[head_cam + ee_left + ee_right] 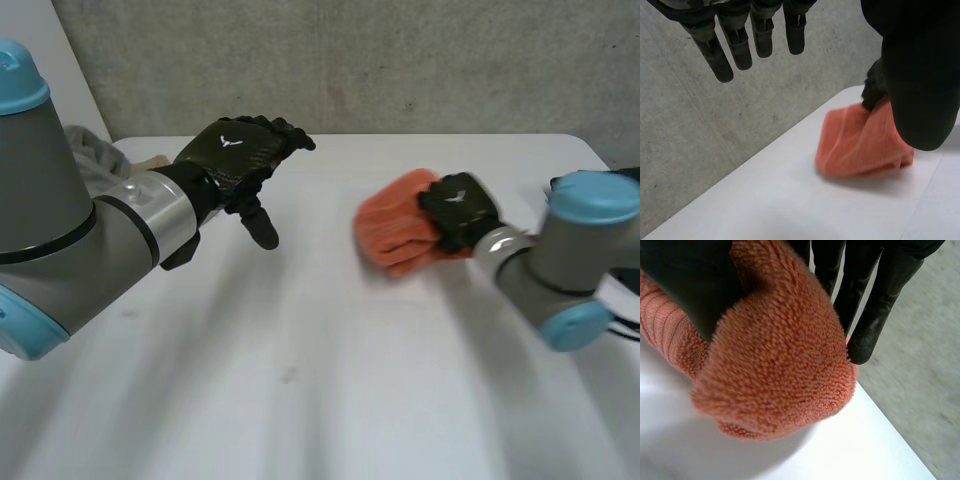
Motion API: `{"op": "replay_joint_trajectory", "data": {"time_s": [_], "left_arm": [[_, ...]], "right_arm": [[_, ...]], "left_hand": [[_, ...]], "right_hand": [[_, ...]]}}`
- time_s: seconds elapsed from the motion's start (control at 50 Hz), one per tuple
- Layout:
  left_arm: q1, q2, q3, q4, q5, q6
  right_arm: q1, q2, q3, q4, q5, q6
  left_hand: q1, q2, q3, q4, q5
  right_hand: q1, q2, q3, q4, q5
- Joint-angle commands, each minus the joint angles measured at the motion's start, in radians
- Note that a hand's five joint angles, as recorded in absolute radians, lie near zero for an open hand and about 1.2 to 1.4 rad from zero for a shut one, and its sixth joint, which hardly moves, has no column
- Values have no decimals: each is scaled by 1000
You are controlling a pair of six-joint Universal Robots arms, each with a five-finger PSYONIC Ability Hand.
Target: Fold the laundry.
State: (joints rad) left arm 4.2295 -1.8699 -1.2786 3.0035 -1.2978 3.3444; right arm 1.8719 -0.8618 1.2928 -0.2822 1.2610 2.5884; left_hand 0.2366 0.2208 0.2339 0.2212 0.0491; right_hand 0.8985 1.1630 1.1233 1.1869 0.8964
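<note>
The right hand point(458, 208) clamps the bunched orange terry towel point(395, 232) between thumb and fingers, right of centre on the white table point(300, 400), probably to reposition it. The left hand point(240, 150) hovers released, fingers straight, well apart from the towel.

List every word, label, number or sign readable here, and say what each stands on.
No words or numbers are readable.
Left hand: small white emblem on its back, no letters.
Right hand: similar white mark, too blurred to read.
Orange towel: no label visible.
</note>
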Motion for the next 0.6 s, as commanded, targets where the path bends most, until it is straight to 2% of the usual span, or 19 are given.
{"op": "replay_joint_trajectory", "data": {"time_s": [0.02, 0.12, 0.22, 0.3, 0.4, 0.52, 0.6], "left_arm": [[0, 0, -2, 0, -1, 0], [0, 0, -1, 0, 0, -2], [-5, 2, 1, 0, 3, -25], [-6, 2, 1, 0, 8, -60], [-9, 2, -2, 3, 15, -80], [-11, 2, -5, 3, 20, -83], [-11, 2, -13, 6, 20, -82]], "right_arm": [[-206, -28, 22, 28, -192, -88], [-295, -23, -19, 5, -301, -131], [-335, -8, -150, -48, -347, -77], [-364, -8, -246, -139, -354, 76], [-479, 0, -349, -327, -348, 337], [-571, 66, -454, -411, -360, 470], [-638, 142, -489, -420, -416, 492]], "left_hand": [[-3, 13, 0, 13, 10], [-5, 10, -3, 10, 8], [-5, 10, -3, 10, 8], [-5, 10, -3, 10, 8], [-5, 10, -3, 10, 8], [-5, 10, -3, 10, 8], [-5, 10, -3, 10, 8]], "right_hand": [[498, 233, 273, 209, 325], [498, 233, 273, 209, 325], [498, 233, 273, 209, 325], [498, 233, 273, 209, 325], [498, 233, 273, 209, 325], [498, 233, 273, 209, 325], [498, 233, 273, 209, 325]]}}
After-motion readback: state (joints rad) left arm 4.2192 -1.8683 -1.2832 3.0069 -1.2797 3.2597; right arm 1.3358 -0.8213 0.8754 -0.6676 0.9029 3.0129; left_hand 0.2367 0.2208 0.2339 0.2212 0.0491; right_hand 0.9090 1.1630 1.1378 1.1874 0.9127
